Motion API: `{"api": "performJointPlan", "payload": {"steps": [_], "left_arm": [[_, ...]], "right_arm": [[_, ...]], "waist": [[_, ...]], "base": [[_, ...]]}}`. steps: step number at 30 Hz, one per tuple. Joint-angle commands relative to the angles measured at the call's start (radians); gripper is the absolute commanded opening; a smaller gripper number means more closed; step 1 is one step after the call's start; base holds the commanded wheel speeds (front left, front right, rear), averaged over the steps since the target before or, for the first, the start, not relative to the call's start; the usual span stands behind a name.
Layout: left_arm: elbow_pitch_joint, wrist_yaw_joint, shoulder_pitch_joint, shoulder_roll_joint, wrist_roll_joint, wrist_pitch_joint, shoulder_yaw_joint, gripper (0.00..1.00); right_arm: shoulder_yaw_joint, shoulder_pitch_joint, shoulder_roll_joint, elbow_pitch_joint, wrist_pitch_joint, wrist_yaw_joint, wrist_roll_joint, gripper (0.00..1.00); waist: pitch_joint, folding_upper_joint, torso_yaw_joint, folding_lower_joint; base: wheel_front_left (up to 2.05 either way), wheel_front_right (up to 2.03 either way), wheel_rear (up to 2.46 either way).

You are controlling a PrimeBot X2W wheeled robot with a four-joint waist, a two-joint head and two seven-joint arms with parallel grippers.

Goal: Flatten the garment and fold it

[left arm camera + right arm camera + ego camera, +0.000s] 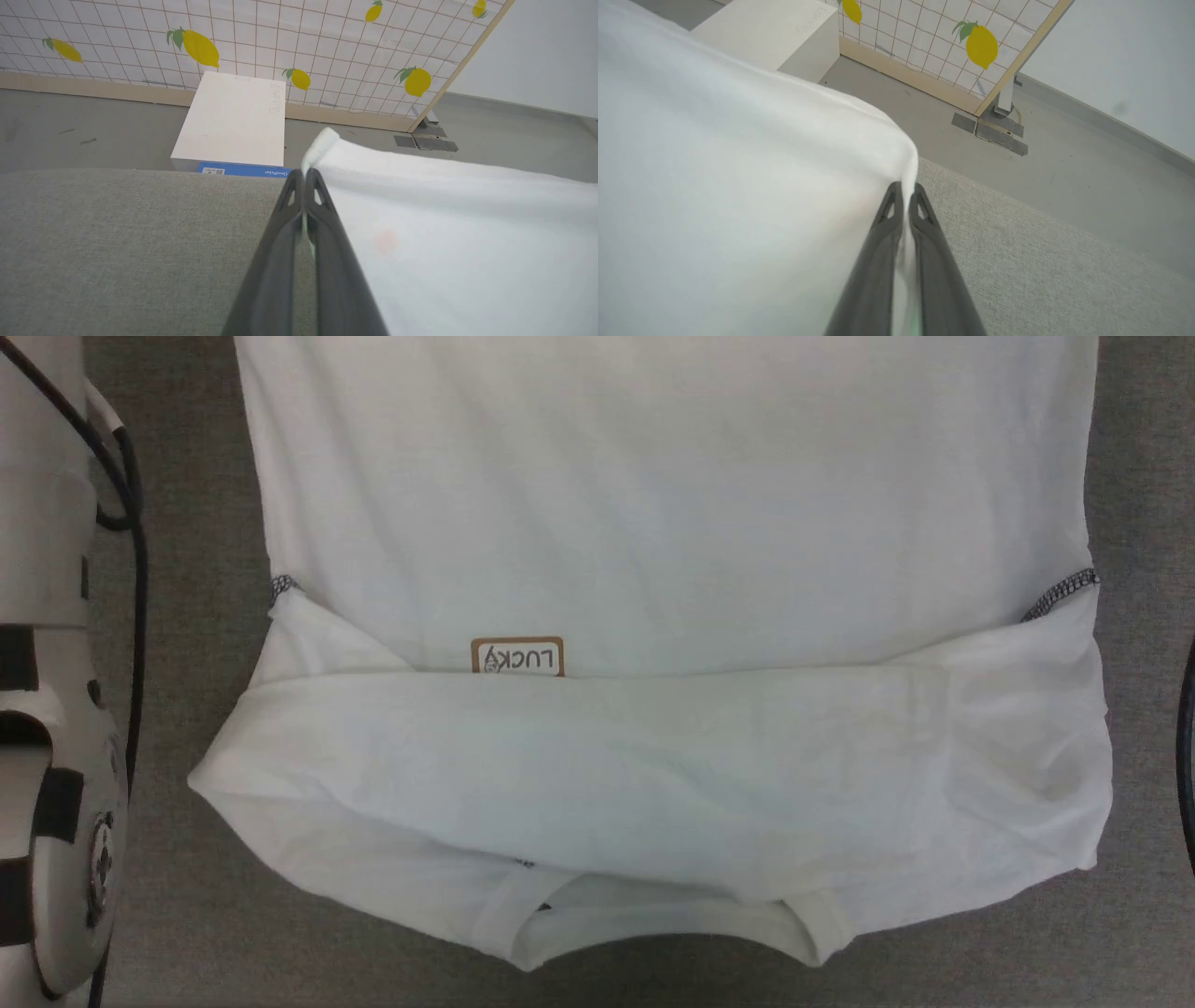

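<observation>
The white garment (653, 523) lies on the grey table (187, 616), collar toward me, with both sleeves folded across the chest below the tan-bordered LUCKY patch (517, 657). Dark zigzag stitching (1060, 594) shows at the armpits. In the left wrist view my left gripper (304, 176) is shut on a far corner of the garment (444, 224), which rises off the table. In the right wrist view my right gripper (906, 189) is shut on the other far corner of the garment (738, 186), its cloth pinched between the fingers.
My pale left forearm (47, 709) with a black cable runs down the head view's left edge. Beyond the table stand a white box (233, 121) on the grey floor and a lemon-patterned grid screen (280, 37).
</observation>
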Motion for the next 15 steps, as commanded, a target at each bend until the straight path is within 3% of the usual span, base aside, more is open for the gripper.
{"api": "performJointPlan", "payload": {"steps": [1,8,15], "left_arm": [[0.008,-0.004,-0.022,0.004,0.005,-0.031,0.002,0.0],[0.059,-0.045,0.032,-0.031,-0.041,-0.093,-0.016,0.0],[0.023,-0.061,0.19,-0.058,-0.136,-0.108,-0.089,0.0]], "right_arm": [[-0.017,-0.022,0.002,0.008,-0.019,-0.002,-0.012,0.0],[-0.013,0.029,0.01,0.052,-0.057,-0.002,-0.003,0.0],[0.013,0.179,-0.022,0.04,-0.1,-0.002,0.09,0.0]], "waist": [[-0.015,0.0,0.011,-0.0001],[-0.114,0.0,0.04,-0.0001],[-0.276,0.0,0.074,-0.0001]], "base": [[0.0,0.0,0.0],[0.0,0.0,0.0],[0.0,0.0,0.0]]}}
